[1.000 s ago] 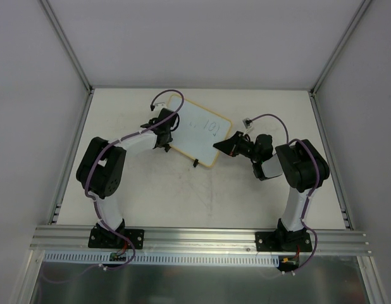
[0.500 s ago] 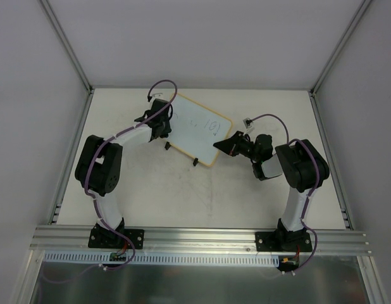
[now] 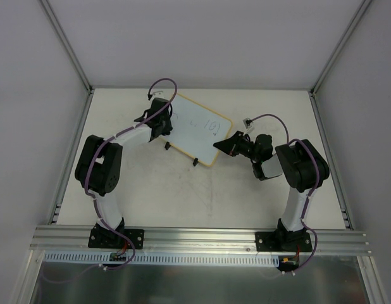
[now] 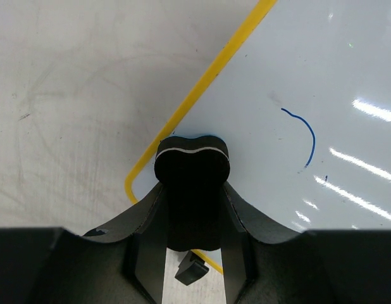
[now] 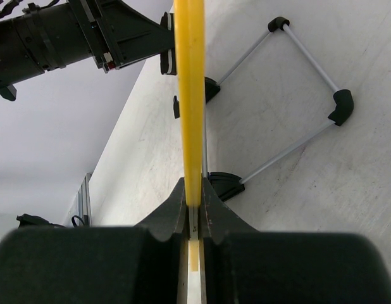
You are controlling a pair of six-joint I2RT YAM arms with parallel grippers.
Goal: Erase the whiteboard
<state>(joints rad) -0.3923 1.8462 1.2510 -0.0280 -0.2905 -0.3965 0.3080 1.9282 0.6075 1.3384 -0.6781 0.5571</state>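
The whiteboard [image 3: 197, 133] lies tilted at the table's back middle, white with a yellow rim and faint blue marks near its right end. My left gripper [image 3: 162, 123] is shut on a small black eraser [image 4: 192, 166] that rests on the board's left corner; a blue curved stroke [image 4: 304, 134] lies to its right. My right gripper [image 3: 222, 145] is shut on the board's right edge, and the yellow rim [image 5: 190, 95] runs edge-on between its fingers. The board's black clip feet [image 5: 222, 183] show beside it.
A thin wire stand with black corner pieces [image 5: 309, 82] shows behind the board in the right wrist view. A small white connector [image 3: 248, 120] lies by the right arm's cable. Frame posts and walls bound the table on three sides.
My left gripper with the eraser moved from the board's lower left edge up to its left corner, then stayed. Some blue marks on the left part have gone. The right gripper has not moved.
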